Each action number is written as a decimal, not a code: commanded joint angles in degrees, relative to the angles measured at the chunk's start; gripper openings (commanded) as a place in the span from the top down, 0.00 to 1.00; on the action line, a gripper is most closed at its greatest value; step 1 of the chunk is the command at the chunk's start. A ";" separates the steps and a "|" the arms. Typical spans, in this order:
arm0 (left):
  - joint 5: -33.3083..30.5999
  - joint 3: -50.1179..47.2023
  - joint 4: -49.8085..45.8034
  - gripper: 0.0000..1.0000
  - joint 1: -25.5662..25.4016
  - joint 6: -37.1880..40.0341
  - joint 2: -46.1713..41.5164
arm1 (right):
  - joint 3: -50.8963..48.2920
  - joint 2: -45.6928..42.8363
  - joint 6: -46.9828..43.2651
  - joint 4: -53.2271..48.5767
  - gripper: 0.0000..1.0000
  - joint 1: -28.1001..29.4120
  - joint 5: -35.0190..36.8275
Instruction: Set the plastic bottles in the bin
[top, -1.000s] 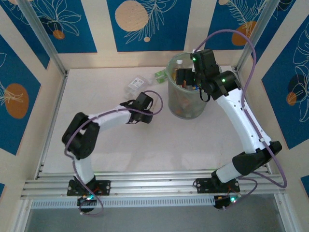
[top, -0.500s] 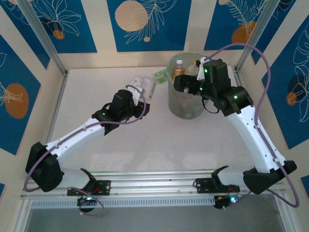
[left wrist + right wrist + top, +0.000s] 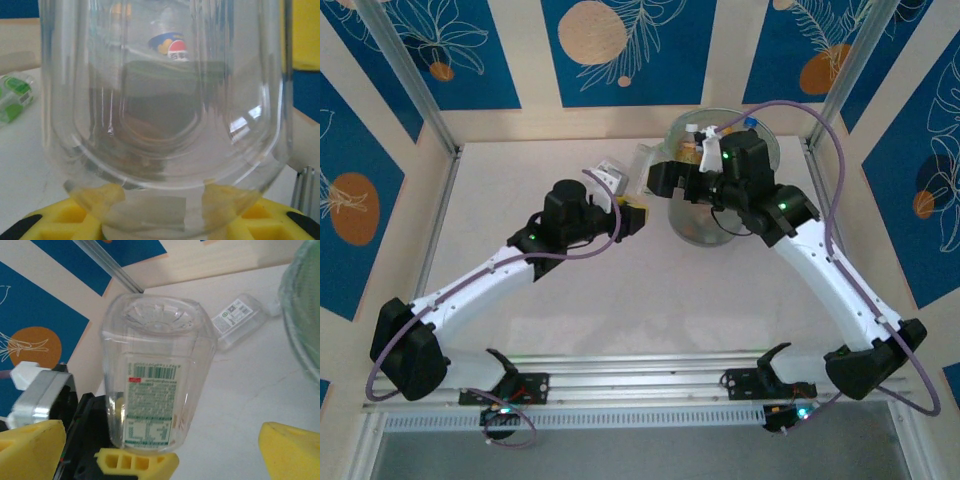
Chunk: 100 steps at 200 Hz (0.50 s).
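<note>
Left fingers, yellow-tipped, are clamped on a clear plastic bottle with a white barcode label, held at about 9 o'clock from the bin and close to its wall. Right fingers stand wide apart, one on either side of that bottle and clear of it, with the right gripper beside the bin's rim. Other bottles lie inside the bin, while a flattened white-labelled bottle and a green-labelled bottle rest on the table at roughly 10 o'clock from it

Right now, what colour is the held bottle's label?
Held bottle's label: white with green print; right wrist view.
</note>
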 commanded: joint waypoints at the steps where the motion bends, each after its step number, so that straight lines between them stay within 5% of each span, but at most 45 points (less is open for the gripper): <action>1: 4.37 1.18 4.74 0.60 -0.86 -0.75 0.01 | 0.95 1.90 1.89 2.35 0.01 0.55 -1.83; 45: 6.39 1.09 6.21 0.59 -1.36 0.63 -0.48 | 1.96 4.69 3.02 3.73 0.02 1.03 -2.18; 100: 7.81 2.31 5.99 0.59 -2.35 2.66 0.29 | 4.21 7.55 3.27 3.53 0.17 1.80 -2.73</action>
